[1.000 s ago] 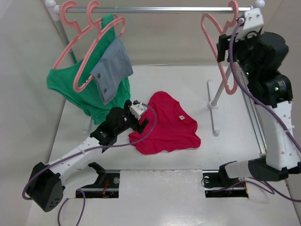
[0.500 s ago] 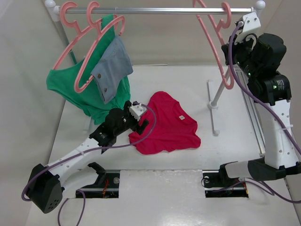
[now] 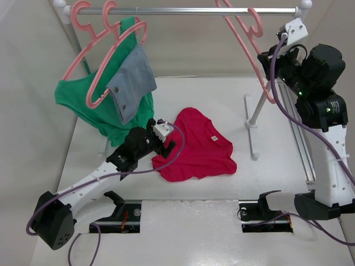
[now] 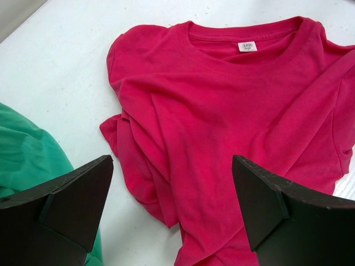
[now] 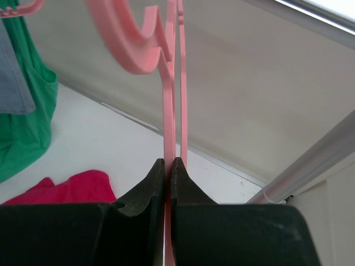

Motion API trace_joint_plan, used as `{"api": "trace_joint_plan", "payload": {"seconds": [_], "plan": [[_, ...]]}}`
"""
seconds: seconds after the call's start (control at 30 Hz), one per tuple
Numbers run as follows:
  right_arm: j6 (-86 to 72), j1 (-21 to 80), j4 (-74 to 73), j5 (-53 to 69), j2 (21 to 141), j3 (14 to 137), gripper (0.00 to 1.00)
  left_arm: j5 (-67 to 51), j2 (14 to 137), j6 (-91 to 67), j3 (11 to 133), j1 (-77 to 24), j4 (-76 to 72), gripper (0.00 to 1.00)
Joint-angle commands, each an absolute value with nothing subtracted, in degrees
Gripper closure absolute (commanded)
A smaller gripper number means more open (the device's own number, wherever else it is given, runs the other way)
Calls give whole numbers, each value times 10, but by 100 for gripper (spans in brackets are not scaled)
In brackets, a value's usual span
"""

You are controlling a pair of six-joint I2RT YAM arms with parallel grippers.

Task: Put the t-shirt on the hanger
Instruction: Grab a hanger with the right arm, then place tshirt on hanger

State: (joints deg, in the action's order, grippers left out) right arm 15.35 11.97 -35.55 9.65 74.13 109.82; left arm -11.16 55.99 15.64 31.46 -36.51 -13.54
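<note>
Right gripper (image 5: 168,162): reaching high, pinching the thin salmon-pink plastic hanger (image 5: 167,111).
Left gripper (image 4: 172,166): hovering low, spread wide over the crumpled crimson-red cotton t-shirt (image 4: 233,111).

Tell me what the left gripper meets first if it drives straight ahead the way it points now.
The t-shirt: the left gripper, open, points mostly level, only slightly down, out over its crumpled red fabric lying on the table, with nothing between them. How far off the cloth is, I cannot tell exactly.

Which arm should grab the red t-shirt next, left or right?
Left. The left gripper, open, hovers directly over the t-shirt, while the right gripper is shut on the hanger up by the rail.
</note>
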Motion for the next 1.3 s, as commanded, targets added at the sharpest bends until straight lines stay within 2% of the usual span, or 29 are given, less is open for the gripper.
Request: {"api": "trace_joint_plan", "payload": {"seconds": [0.0, 0.37, 0.47, 0.63, 0.83, 0.9, 1.0, 1.03, 1.1, 1.17, 1.2, 1.27], "plan": [[165, 117, -310, 136, 719, 1087, 100, -120, 557, 159, 328, -364, -162, 15], [171, 134, -292, 203, 692, 1049, 100, -126, 568, 159, 328, -364, -177, 18], [171, 155, -300, 204, 670, 967, 100, -147, 591, 159, 343, -364, -168, 20], [120, 174, -269, 176, 587, 758, 100, -227, 719, 185, 454, -364, -64, 20], [102, 162, -270, 147, 532, 653, 100, -177, 895, 348, 605, -421, 137, 14], [102, 162, -275, 147, 515, 634, 100, -155, 929, 389, 599, -431, 149, 14], [102, 150, -280, 140, 501, 621, 100, -110, 943, 446, 555, -446, 128, 4], [102, 150, -280, 140, 501, 621, 100, -79, 943, 455, 540, -453, 128, 4], [108, 138, -280, 145, 501, 621, 100, -71, 949, 475, 524, -454, 128, 7], [108, 138, -280, 151, 501, 621, 100, -66, 949, 488, 505, -454, 148, 20], [108, 133, -280, 151, 507, 627, 100, -66, 944, 493, 498, -454, 154, 38], [113, 133, -280, 156, 512, 627, 100, -77, 933, 530, 480, -454, 178, 59]]}}
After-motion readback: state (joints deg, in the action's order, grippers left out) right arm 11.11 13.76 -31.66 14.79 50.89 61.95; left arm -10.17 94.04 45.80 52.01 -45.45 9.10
